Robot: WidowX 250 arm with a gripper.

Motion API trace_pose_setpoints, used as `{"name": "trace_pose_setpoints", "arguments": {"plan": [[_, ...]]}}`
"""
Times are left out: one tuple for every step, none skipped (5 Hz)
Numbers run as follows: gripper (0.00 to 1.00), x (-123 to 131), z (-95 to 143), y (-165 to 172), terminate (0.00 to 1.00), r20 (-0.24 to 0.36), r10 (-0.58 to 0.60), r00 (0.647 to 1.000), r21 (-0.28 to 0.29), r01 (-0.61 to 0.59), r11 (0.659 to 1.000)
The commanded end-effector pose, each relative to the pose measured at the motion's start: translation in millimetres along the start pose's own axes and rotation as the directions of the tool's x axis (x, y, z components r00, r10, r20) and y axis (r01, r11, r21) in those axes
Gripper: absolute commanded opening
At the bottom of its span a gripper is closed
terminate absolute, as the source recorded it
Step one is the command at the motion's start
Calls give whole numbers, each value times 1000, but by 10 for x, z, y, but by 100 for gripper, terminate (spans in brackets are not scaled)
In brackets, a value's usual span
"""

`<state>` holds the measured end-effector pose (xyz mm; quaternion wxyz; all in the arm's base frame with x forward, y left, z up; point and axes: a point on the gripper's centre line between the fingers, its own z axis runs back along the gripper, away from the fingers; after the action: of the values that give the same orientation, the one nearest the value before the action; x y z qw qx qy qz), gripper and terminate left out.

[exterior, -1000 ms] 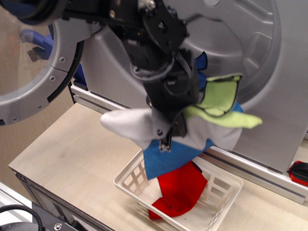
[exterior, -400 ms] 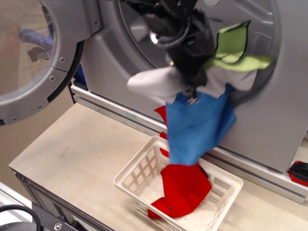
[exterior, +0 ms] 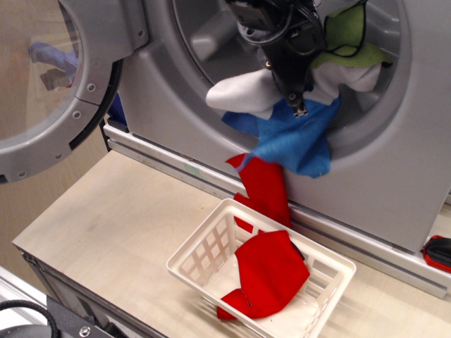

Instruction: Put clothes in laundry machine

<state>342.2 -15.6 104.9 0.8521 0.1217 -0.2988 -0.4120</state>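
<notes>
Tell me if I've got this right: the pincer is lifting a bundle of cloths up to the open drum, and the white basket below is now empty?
Not quite. The basket is not empty: the observation.image view shows a red cloth still lying in it. The rest holds: the pincer carries the bundle at the drum opening.

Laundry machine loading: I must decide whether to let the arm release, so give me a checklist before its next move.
1. Door swung open: ok.
2. Gripper at the drum opening: ok.
3. Grip on the white cloth, blue cloth and lime green cloth: ok.
4. Bundle fully inside: not ok, the blue cloth hangs over the rim.
5. Red cloth lifted clear: not ok, it trails toward the white basket.
</notes>
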Motion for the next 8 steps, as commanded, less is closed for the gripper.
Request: {"name": "trace_pose_setpoints", "arguments": {"plan": [[0,63,-135,366,0,31,58,998,91,-61,994],[0,-16,-216,430,0,45,97,994,84,-101,991],[100,-56,-232,462,0,40,137,990,48,-139,989],[100,-71,-170,402,0,68,154,986,23,-156,988],[100,-58,-42,339,0,89,169,982,-28,-167,986],[100,-27,148,254,0,92,201,975,-101,-192,976],[100,-18,285,173,0,83,211,974,-135,-199,971],[100,-29,419,59,0,73,194,978,-182,-178,967]]}}
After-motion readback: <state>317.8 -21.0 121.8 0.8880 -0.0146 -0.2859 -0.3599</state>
